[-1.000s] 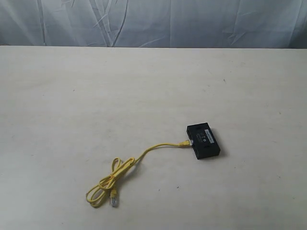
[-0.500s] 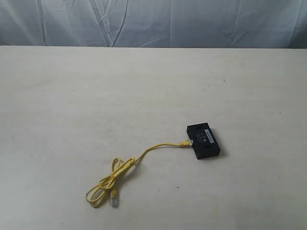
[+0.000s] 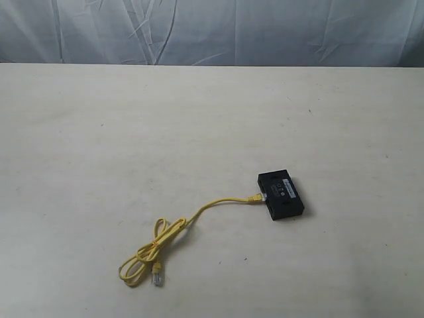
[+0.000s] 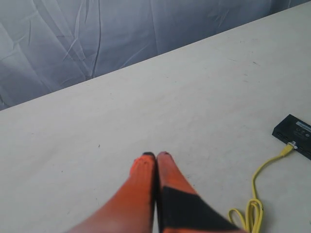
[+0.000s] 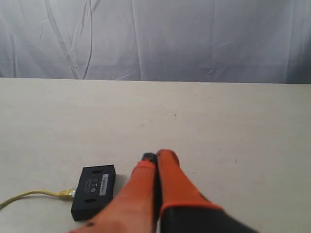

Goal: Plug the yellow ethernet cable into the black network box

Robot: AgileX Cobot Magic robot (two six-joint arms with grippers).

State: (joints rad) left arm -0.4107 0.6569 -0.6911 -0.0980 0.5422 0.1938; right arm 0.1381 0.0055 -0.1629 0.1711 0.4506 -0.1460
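Note:
The black network box [image 3: 281, 195] lies flat on the table, right of centre, its white-and-grey label facing up. One plug of the yellow ethernet cable [image 3: 209, 205] sits against the box's left side; the cord runs left and down into a loose loop, ending in a free clear plug [image 3: 158, 277]. No arm shows in the exterior view. My left gripper [image 4: 156, 155] is shut and empty, with the box [image 4: 297, 136] and cable [image 4: 257, 179] off to one side. My right gripper [image 5: 156, 157] is shut and empty, well away from the box [image 5: 93, 190] and the cable [image 5: 34, 194].
The table [image 3: 132, 132] is a pale off-white surface. A wrinkled grey-blue cloth backdrop [image 3: 212, 30] hangs behind its far edge.

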